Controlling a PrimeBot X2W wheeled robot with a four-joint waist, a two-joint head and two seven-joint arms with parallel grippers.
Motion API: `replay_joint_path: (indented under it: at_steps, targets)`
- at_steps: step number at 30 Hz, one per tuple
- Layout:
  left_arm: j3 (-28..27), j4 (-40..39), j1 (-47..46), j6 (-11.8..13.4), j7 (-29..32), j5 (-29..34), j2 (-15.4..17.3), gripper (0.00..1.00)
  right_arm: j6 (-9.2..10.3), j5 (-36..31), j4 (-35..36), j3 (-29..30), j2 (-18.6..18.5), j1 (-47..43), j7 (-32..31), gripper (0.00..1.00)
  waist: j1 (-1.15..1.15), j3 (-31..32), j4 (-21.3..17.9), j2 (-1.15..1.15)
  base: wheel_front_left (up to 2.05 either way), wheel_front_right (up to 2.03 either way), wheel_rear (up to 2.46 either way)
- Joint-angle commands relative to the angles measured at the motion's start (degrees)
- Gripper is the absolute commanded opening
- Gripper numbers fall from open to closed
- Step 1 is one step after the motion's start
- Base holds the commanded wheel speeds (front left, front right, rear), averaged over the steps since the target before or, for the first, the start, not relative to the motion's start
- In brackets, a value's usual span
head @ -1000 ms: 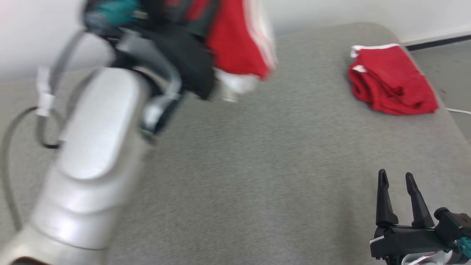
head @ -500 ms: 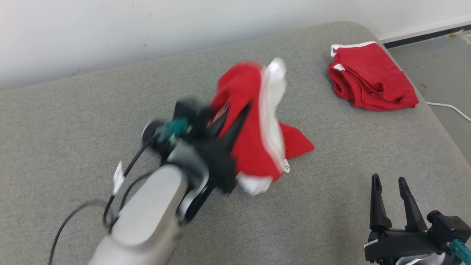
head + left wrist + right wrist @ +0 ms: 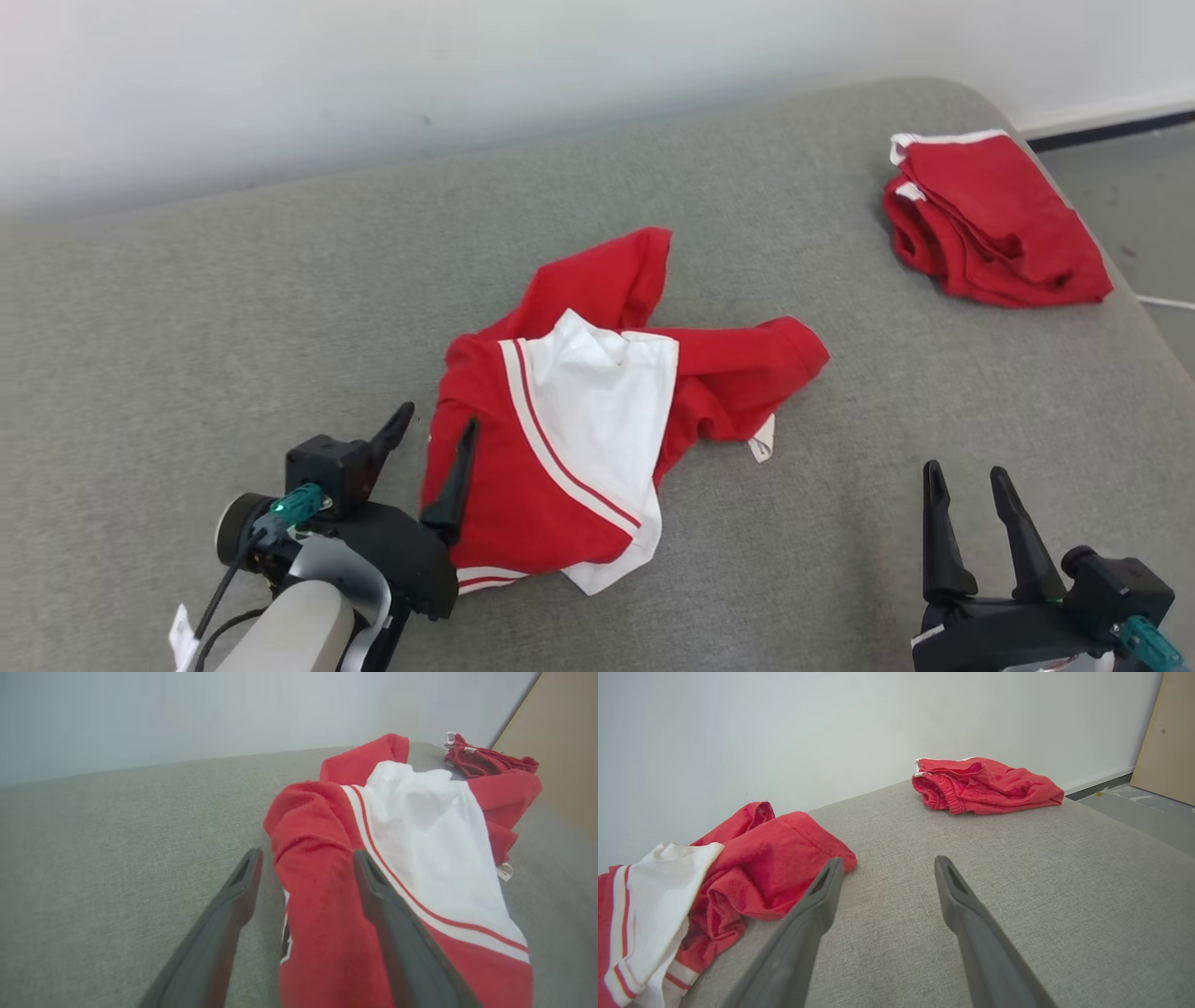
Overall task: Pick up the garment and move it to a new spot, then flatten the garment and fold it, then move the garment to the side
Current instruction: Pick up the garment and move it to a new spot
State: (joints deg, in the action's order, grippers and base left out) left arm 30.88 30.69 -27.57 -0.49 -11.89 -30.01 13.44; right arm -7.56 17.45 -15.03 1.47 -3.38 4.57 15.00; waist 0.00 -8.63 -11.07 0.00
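Both jaws stood open: left gripper (image 3: pixel 438 416) straddling an edge of the garment (image 3: pixel 597 411), right gripper (image 3: pixel 965 470) well apart from it. Placement looked done; flattening would need corner grips.

- Garment (image 3: pixel 523 495): near left edge covered by one finger (image 3: pixel 456 481) of the left gripper (image 3: pixel 438 418); cut off at the left wrist view's bottom edge.
- Tag (image 3: pixel 763 449) on the garment: print too small to read.
- Folded red cloth (image 3: pixel 999 219) at the far right corner of the grey pad (image 3: pixel 187 327): lower part hidden behind the garment in the left wrist view.
- Right gripper (image 3: pixel 964 470): body cut off at the head view's bottom edge.
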Motion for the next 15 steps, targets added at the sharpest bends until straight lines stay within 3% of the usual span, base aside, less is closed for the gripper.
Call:
replay_joint_path:
  at_steps: [1,9,15]
  targets:
    - [-0.24,-0.19,1.08,0.27,-0.57,0.20,0.29,1.00,0.12,-0.29,-0.06,-0.10,-0.39,-0.49,0.26,1.00,0.00,1.77,1.71,0.00,0.00,0.00,0.00]
    - [-4.41,-6.08,5.18,2.60,-3.28,2.47,2.35,1.00,0.12,-1.14,0.93,-1.51,-1.42,-2.76,0.25,1.00,0.00,6.92,5.73,0.00,0.00,0.00,0.00]
    - [-13.25,-18.37,13.84,5.36,-3.23,6.77,4.85,1.00,0.12,-1.43,3.00,-2.61,-1.90,-4.35,0.20,1.00,0.00,9.25,8.82,0.00,0.00,0.00,0.00]
